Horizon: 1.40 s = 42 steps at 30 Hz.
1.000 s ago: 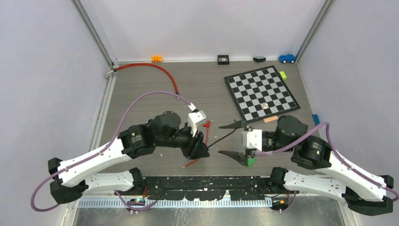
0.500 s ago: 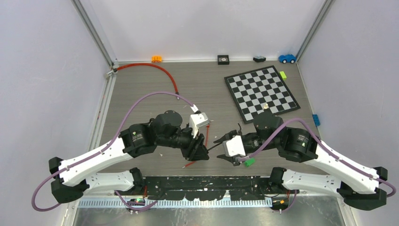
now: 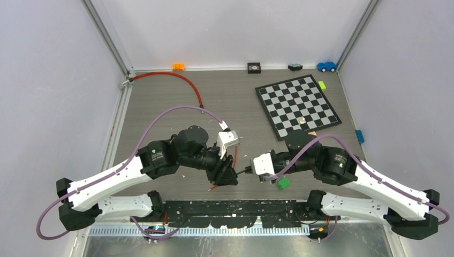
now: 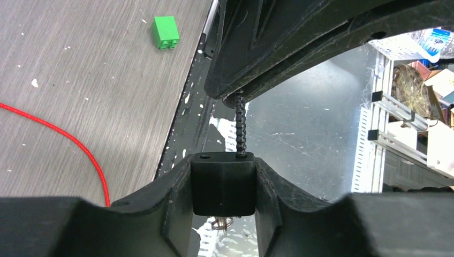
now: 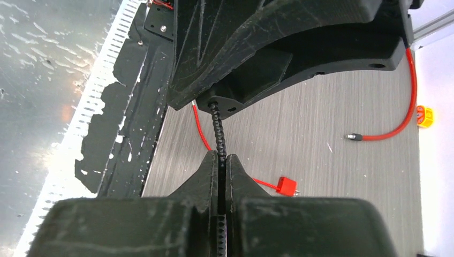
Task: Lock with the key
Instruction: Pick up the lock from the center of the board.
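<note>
No word, number or brand can be read in any view. The blue-and-white label [image 4: 440, 38] on a clear container beyond the desk's near edge is too blurred to make out. The white tag [image 3: 221, 125] on the left arm's purple cable [image 3: 171, 110] shows no legible print.

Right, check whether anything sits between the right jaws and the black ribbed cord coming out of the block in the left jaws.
Nothing visible does. The right jaws are shut directly on the ribbed cord, which runs bare to the black block clamped in the left jaws.
</note>
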{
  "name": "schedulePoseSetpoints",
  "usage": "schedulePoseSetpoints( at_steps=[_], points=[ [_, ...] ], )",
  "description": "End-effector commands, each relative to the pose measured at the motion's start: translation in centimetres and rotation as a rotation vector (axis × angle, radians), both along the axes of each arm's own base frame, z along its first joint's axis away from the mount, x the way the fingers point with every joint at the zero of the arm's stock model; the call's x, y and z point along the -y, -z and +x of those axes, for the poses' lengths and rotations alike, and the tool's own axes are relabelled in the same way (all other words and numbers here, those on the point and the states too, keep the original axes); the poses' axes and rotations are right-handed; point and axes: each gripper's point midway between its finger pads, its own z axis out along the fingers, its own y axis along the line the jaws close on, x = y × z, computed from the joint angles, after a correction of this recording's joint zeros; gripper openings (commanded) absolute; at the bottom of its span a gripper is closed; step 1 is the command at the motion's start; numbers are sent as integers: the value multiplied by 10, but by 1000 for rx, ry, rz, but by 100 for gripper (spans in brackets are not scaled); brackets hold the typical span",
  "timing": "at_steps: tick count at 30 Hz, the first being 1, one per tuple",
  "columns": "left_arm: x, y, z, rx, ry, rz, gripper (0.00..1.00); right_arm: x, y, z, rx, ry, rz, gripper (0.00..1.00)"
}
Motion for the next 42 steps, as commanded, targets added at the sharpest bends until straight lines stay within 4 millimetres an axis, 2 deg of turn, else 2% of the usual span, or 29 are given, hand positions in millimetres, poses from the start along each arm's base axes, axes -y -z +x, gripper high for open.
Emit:
schedulePoseSetpoints(
  at_steps=[1, 3, 4, 5, 8, 15, 20, 25, 34, 42],
  points=[
    [0, -26, -1, 65, 34, -81, 56, -8, -32, -1, -98, 69, 118, 1],
    [-4, -27, 3, 95, 13, -77, 79, -8, -36, -2, -152, 91, 113, 1],
    [-6, -30, 5, 113, 1, -79, 87, -7, -36, -2, -171, 104, 104, 1],
    [-9, -32, 7, 132, -11, -81, 92, -7, -36, -2, -189, 116, 96, 1],
    [-19, -40, 11, 189, -30, -90, 94, -6, -34, -2, -237, 145, 77, 1],
    [-41, -59, 8, 299, -7, -109, 87, -5, -39, -6, -380, 214, 29, 1],
    [-48, -65, 5, 326, 20, -103, 82, -9, -35, -12, -462, 222, -44, 1],
    [-40, -56, 5, 306, 40, -80, 79, -16, -37, -19, -512, 181, -59, 1],
    [-28, -46, 6, 277, 69, -51, 67, -18, -45, -25, -535, 155, -28, 1],
    [-19, -45, 0, 247, 102, -84, 55, -19, -48, -25, -540, 157, 5, 1]
  ],
)
